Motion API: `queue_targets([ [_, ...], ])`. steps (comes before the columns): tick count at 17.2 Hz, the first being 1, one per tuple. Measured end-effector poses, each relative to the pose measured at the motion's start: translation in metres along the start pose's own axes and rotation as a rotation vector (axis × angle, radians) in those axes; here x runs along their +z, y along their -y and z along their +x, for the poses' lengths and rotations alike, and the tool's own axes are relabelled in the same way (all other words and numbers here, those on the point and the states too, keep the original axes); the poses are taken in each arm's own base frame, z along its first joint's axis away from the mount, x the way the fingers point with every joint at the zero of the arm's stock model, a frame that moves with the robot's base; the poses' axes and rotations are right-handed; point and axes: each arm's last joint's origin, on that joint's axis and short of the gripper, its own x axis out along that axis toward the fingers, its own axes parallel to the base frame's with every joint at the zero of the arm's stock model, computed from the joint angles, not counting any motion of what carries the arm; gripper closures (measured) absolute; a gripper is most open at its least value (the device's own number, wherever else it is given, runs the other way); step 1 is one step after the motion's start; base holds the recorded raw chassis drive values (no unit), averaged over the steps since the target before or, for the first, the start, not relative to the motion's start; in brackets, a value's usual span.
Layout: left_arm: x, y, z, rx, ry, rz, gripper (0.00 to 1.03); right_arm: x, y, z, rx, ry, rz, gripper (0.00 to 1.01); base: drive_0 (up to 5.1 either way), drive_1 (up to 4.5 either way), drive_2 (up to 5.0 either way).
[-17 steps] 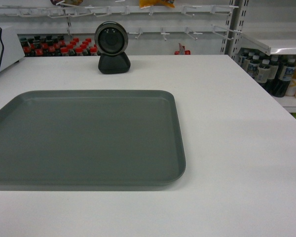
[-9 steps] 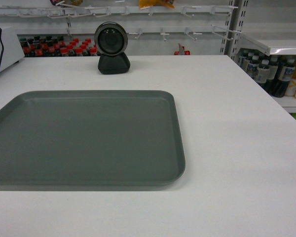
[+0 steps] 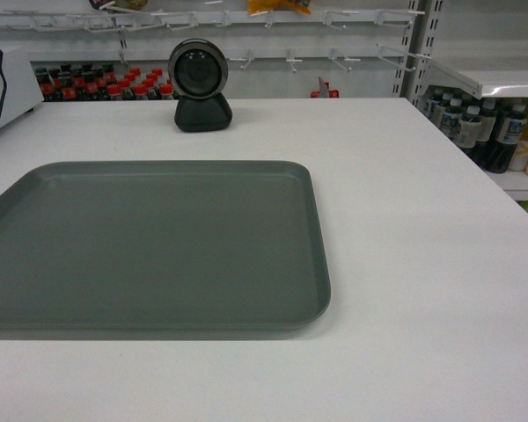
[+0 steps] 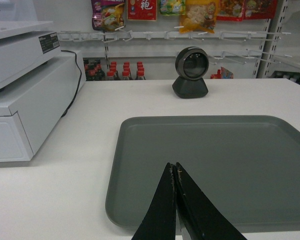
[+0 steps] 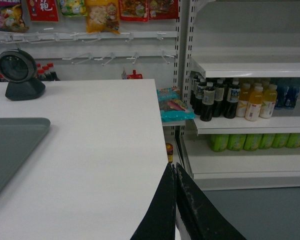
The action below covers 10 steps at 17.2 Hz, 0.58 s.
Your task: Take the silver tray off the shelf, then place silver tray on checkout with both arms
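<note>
A: Since the head view matches the two earlier ones, log no change: tray (image 3: 150, 246) has not shifted over the last second.

B: Position?

A: Flat on the tabletop (image 3: 405, 220), toward its left side, near edge close to the front of the tabletop. Scanner-like round camera (image 3: 200, 83) stands behind it, well apart. Left wrist view shows a white register (image 4: 25, 90) to the tray's left, not touching.

B: Left end effector?

A: Left end effector (image 4: 175, 172) has its fingers pressed together with nothing between them. It hangs short of the tray's near rim, not touching the tray.

B: Right?

A: Right end effector (image 5: 174, 172) is likewise closed and empty, out by the tabletop's right front corner, well clear of the tray. Bottle shelves (image 5: 250, 122) beyond it.

B: Neither arm shows in the head view?

A: Correct, both are out of that frame.

B: Reading for the task?

A: Judgement: tray is off the shelf and resting on the checkout, both end effectors released. Stillness across the second suggests placement is done and the tray is settled. Remaining work, if any, is arm retreat only.

B: Risk?

A: Left fingers sit short of the rim; a careless move forward could nudge the tray.
</note>
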Motion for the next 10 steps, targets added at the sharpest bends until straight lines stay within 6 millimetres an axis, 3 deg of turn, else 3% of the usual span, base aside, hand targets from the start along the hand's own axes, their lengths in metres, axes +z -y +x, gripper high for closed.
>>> queue_targets([
  [10,-0.004,0.000,-0.012,-0.001,-0.017,0.000,1.01,-0.003,0.000,-0.015,0.003,-0.008,0.000,0.99,0.0,0.00,0.0],
])
